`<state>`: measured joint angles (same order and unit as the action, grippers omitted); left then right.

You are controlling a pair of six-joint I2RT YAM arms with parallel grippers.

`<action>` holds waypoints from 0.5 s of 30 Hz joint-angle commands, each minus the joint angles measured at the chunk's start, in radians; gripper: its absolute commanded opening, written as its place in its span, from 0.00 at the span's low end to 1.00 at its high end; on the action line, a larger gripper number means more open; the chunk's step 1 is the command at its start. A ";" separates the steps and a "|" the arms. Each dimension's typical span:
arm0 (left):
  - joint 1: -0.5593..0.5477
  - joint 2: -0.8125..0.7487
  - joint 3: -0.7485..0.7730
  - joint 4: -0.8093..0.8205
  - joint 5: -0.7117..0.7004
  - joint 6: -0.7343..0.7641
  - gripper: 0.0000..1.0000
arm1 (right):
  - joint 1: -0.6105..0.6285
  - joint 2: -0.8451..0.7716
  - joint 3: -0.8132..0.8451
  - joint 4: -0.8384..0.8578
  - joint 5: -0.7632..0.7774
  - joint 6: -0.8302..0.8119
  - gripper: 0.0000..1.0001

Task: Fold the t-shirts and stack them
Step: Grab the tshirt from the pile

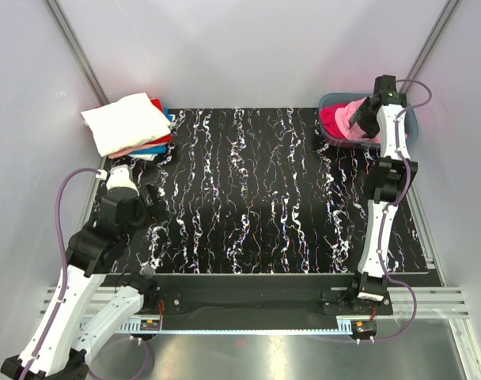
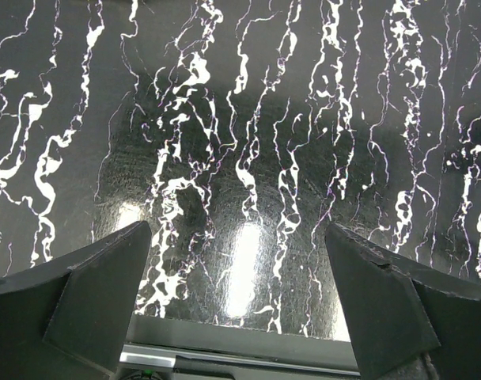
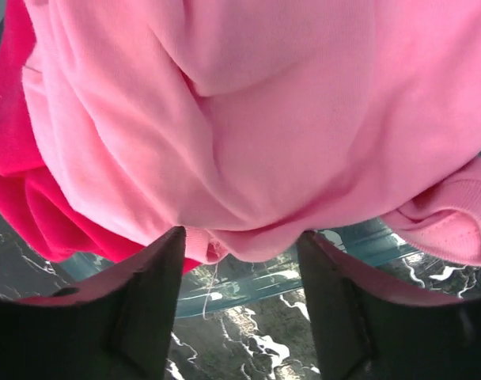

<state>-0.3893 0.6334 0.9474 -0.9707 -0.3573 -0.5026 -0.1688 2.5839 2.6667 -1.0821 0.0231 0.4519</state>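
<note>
Upper left of the top view: a stack of folded t-shirts (image 1: 130, 127) at the far left corner of the black, white-veined table (image 1: 256, 198). The cream-white tee (image 1: 123, 120) lies on top. Edges of a dark red tee (image 1: 156, 104) and a blue tee (image 1: 158, 147) show beneath it, and a thin pinkish edge shows between them.

Lower left: the left gripper (image 1: 151, 194) hangs over bare table just below the stack, not touching it. In the left wrist view the left gripper (image 2: 236, 237) is released, with fingers (image 2: 90, 277) spread wide and only the tabletop between them.

Centre: table surface.

Upper right: a grey-blue tub (image 1: 412, 120) at the far right corner. The light pink tee (image 1: 354, 111) is heaped on the magenta tee (image 1: 332, 119) inside it, both rumpled and unfolded. The right gripper (image 1: 367, 119) reaches into the tub, onto the pink cloth. In the right wrist view pink fabric (image 3: 248, 119) fills most of the frame, with magenta (image 3: 19, 158) at the left. The right gripper (image 3: 240, 241) has a hem of pink hanging between its fingertips (image 3: 157, 277), which stand somewhat apart. Cannot tell whether the cloth is pinched. The tub rim (image 3: 367, 245) shows below the cloth.
</note>
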 commanded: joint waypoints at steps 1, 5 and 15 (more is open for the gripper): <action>0.013 -0.015 -0.004 0.046 -0.016 0.004 0.99 | -0.009 -0.008 0.053 0.002 -0.018 -0.001 0.53; 0.026 -0.031 -0.007 0.049 -0.014 0.006 0.99 | -0.011 -0.043 0.044 0.013 -0.018 -0.001 0.23; 0.064 -0.038 -0.010 0.063 0.017 0.022 0.99 | -0.017 -0.224 -0.053 0.059 -0.068 0.013 0.00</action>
<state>-0.3412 0.6037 0.9398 -0.9691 -0.3492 -0.4992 -0.1844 2.5294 2.6164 -1.0676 -0.0139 0.4526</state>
